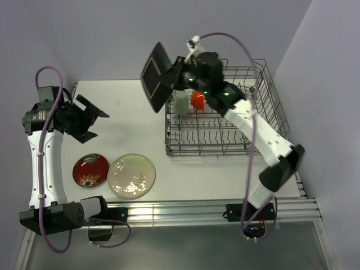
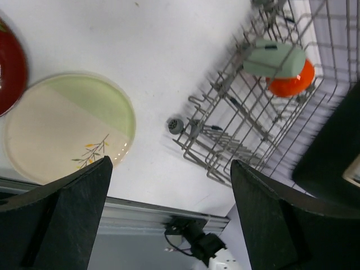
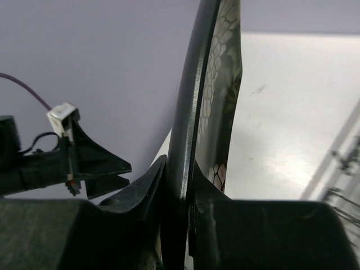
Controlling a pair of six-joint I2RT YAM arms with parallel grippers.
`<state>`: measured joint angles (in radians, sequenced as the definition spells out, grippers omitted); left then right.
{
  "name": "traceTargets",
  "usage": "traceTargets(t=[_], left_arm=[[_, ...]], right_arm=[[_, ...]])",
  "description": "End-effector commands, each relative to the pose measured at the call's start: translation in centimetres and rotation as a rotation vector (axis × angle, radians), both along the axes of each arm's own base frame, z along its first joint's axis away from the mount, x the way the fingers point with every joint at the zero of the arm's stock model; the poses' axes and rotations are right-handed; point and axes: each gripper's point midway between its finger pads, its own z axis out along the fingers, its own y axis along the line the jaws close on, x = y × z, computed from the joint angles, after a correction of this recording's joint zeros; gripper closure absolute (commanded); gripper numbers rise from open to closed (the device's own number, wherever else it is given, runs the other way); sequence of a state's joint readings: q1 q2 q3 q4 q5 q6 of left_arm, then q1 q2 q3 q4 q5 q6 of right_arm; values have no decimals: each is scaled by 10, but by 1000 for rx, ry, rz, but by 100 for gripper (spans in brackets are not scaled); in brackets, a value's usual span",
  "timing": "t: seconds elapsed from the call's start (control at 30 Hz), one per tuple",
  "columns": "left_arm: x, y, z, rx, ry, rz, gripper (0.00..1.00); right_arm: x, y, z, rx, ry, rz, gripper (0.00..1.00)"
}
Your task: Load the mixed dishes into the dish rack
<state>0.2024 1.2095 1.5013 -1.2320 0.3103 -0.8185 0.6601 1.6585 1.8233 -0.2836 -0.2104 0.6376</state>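
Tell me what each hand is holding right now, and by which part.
The right hand pinches the black square plate by its rim, at one edge. The left hand is open and holds nothing.

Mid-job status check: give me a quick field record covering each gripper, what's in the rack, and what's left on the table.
left gripper: open, empty, above the table
right gripper: shut on the black plate, held on edge, raised by the left end of the rack
in rack: green cup, orange bowl, side by side
on table: red plate, cream plate, lying flat next to each other
not yet loaded: the three plates
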Motion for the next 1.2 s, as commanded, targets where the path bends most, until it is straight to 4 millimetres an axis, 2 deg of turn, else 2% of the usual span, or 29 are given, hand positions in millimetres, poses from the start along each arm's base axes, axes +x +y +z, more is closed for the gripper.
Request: traceTargets(t=[0.0,0.07,0.1,0.2,0.27,0.3,0.33,0.4,0.43,0.5,0.67,0.9,1.17], left_arm=[[13,-37,14,7,-90,-86,8],[22,-52,11,12,-79,-111,8],[24,-66,16,9,-94,-148,8],[37,-84,19,9,-102,-186,8],[40,-91,18,11,-103,-207,8],[40,-96,17,9,-100,-226,8],[41,-98,13,9,-88,-233,8],[40,-105,7,1,-83,-255,8],[39,-107,5,-2,-84,-259,8],[38,-111,-1,-2,-75,-275,8],[37,-117,-11,38,-65,-324,8],[36,-111,-37,112,-29,-345,8],[30,-113,-52,117,-3,-380,8]], right_arm=[[-46,-86,121,114,-268,-177,100],[-49,-111,109,54,-243,-240,100],[-59,-124,113,50,-254,-255,100],[-69,-140,84,-2,-207,-279,100],[-73,-146,73,-10,-190,-298,100],[-79,-153,74,3,-192,-313,100],[-78,-154,57,-16,-164,-321,100],[-83,-161,55,2,-164,-342,100],[-82,-161,42,-9,-144,-348,100],[-85,-165,40,11,-148,-358,100],[-78,-167,15,-13,-144,-385,100],[-66,-160,-20,-62,-106,-385,100],[-50,-156,-36,-78,-104,-416,100]])
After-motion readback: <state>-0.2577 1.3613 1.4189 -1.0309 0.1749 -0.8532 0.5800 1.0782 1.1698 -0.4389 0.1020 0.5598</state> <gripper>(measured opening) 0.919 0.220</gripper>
